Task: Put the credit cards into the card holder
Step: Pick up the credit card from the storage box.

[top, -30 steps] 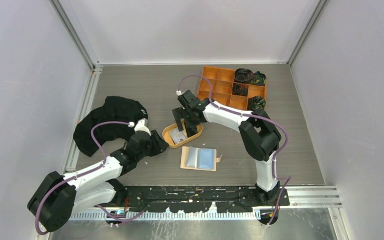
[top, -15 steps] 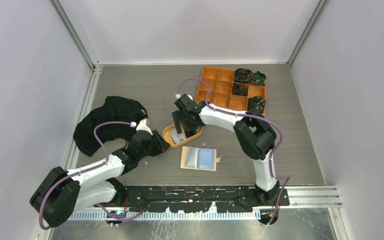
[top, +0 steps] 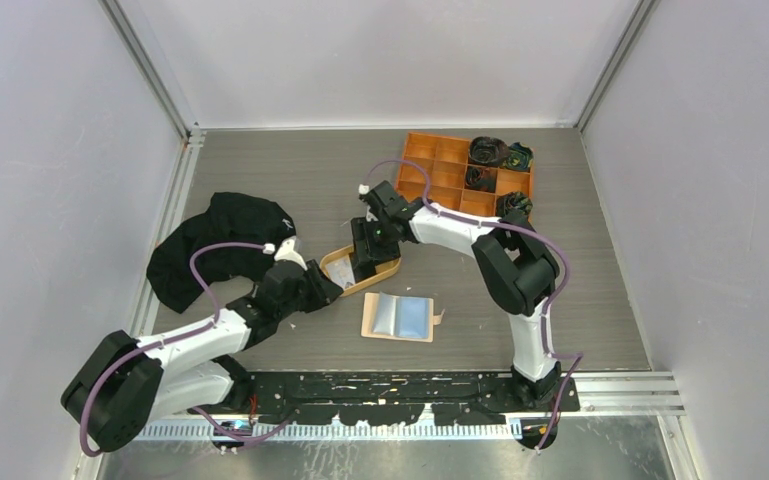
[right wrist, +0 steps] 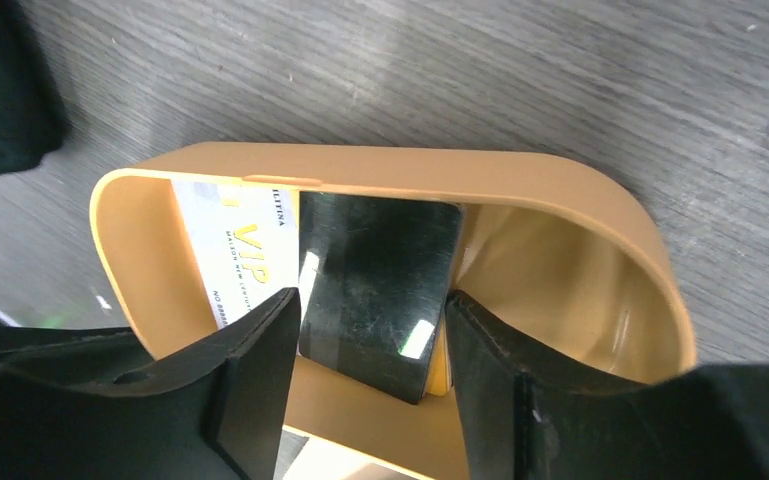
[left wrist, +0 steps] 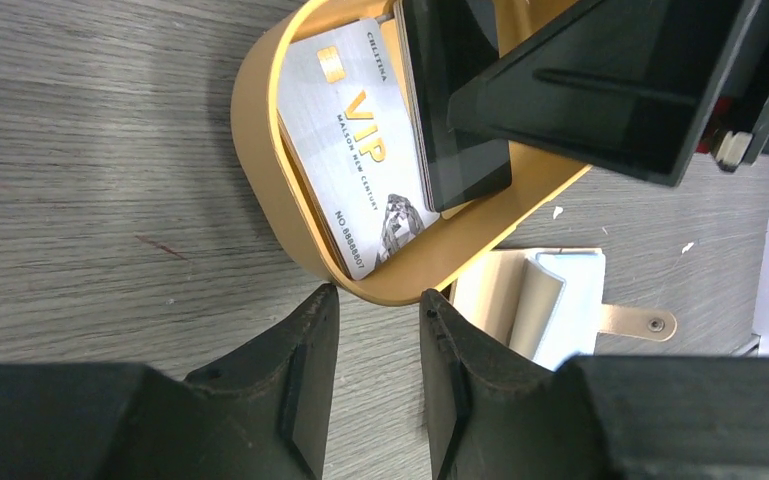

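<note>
Here the right gripper (right wrist: 370,300) reaches down into the oval tray (right wrist: 400,172). Its fingers are partway apart and set on either side of the dark card (right wrist: 380,255), closing on it. That card lies beside the light card (left wrist: 355,150), which lies flat on the tray floor with its gold VIP lettering facing up. The left gripper (left wrist: 375,300) sits outside the tray at its near wall, its jaws a narrow gap apart with nothing between them. Its tips are just beside the wall, and I cannot tell whether they touch it. The card holder (top: 398,317) lies open and flat on the table just beside the tray's near side, with its snap tab sticking out sideways.
</note>
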Motion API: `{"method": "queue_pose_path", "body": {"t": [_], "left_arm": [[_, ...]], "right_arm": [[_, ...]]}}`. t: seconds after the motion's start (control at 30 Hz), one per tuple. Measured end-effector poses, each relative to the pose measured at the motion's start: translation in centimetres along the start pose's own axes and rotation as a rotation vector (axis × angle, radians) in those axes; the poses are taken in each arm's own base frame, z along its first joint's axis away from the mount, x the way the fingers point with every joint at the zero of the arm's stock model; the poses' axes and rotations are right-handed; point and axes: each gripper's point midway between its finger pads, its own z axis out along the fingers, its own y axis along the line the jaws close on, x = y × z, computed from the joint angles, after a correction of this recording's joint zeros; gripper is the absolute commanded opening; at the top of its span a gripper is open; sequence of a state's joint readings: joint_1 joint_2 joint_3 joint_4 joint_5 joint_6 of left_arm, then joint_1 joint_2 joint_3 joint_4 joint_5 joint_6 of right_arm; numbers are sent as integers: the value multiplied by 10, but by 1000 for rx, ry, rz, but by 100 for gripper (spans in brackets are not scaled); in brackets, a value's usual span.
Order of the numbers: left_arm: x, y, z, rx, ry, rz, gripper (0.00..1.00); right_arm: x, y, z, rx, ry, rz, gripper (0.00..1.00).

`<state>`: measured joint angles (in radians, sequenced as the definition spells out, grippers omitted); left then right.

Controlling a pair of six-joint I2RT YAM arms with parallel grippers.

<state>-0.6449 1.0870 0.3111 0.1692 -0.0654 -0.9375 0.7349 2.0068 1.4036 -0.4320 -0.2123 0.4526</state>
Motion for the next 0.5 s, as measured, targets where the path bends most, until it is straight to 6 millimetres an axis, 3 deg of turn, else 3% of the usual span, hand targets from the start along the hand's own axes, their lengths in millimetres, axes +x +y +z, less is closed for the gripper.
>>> {"method": "queue_pose_path", "body": {"t": [0.33, 0.5], "left_arm": [[2, 0, 2, 1, 13, -1, 34], [5, 3, 4, -13, 22, 1, 34]], "right_arm": [[-7, -5, -4, -172, 26, 207, 54], [-8, 9, -6, -258, 39, 243, 52]]}}
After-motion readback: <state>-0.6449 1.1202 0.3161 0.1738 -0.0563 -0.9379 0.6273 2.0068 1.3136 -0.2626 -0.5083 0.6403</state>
